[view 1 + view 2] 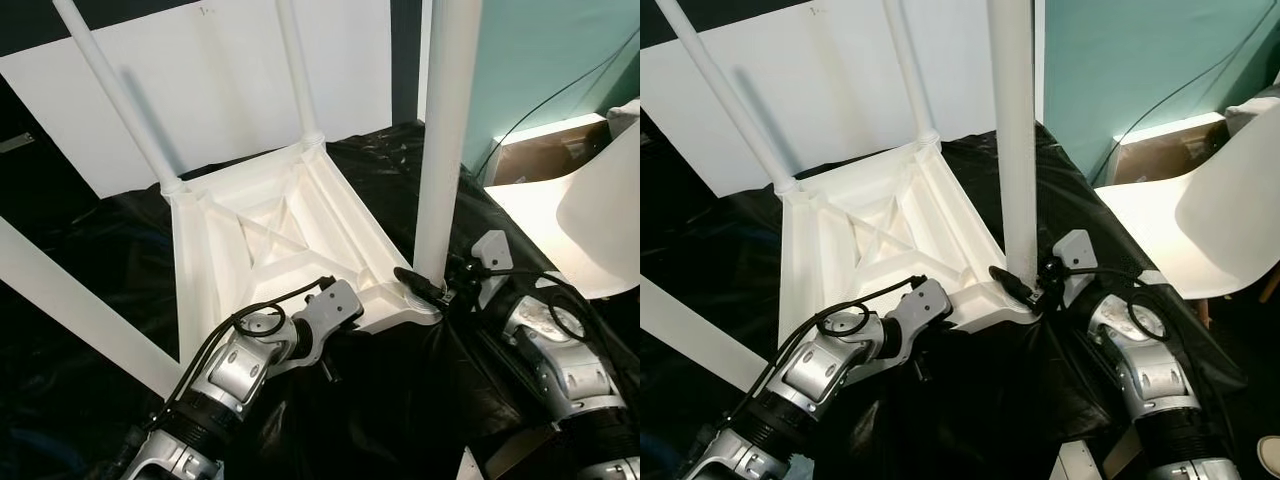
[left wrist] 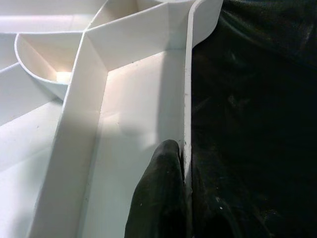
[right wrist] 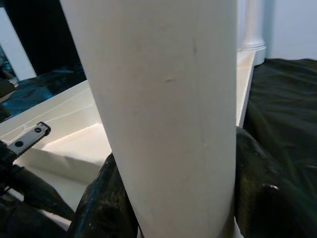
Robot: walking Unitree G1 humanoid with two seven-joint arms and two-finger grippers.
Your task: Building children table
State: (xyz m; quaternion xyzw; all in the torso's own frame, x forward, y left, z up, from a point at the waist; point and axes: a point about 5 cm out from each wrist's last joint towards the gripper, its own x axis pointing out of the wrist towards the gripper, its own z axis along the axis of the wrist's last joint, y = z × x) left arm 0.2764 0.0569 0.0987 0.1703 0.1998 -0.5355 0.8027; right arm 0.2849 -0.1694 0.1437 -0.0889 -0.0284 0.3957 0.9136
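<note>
A white children's table (image 1: 270,230) lies upside down on black cloth, its ribbed underside facing up. Its legs stick upward: two at the far corners (image 1: 120,95), one at the near left (image 1: 70,300). The near-right leg (image 1: 445,130) stands in its corner socket. My right gripper (image 1: 430,285) is shut on the base of this leg, with black fingers (image 3: 106,203) on both sides of the tube. At the table's near edge my left gripper (image 2: 185,198) is shut on the thin rim (image 2: 188,99), one finger (image 2: 158,198) inside the frame.
A white moulded chair (image 1: 1210,220) stands close on the right. A white board (image 1: 220,80) leans behind the table. An open cardboard box (image 1: 540,150) sits by the teal wall, with a black cable (image 1: 1200,85) hanging across it. Black cloth (image 1: 400,400) covers the work surface.
</note>
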